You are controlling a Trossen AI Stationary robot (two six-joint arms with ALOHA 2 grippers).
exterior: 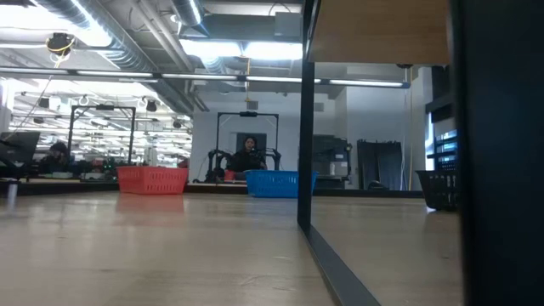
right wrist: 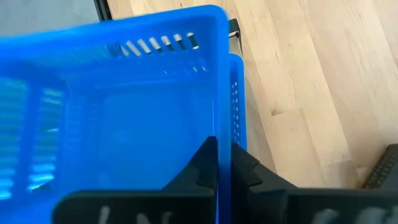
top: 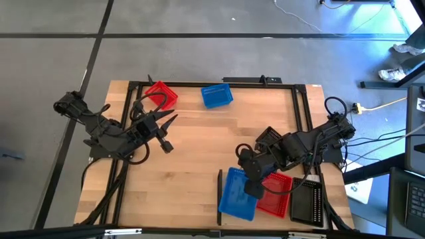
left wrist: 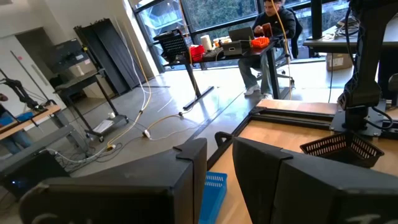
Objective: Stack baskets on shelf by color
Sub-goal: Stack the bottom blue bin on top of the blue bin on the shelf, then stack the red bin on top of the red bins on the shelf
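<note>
Fingers of the right gripper are pinched on the side wall of a blue basket, one finger inside the rim and one outside. In the right wrist view a second blue rim shows just outside the gripped wall, so this basket sits nested in another. The blue stack lies on the shelf above the near right of the table, its long axis running from the near edge toward the far edge with a slight tilt, open side up, just right of a thin black bar. A red basket touches its right side, and a black basket lies beyond that.

The right arm reaches in from the right edge, bent down over the stack.

The left gripper, fingers apart and holding nothing, hangs over the left half of the table, pointing right. Another red basket and another blue basket stand apart at the far edge.
</note>
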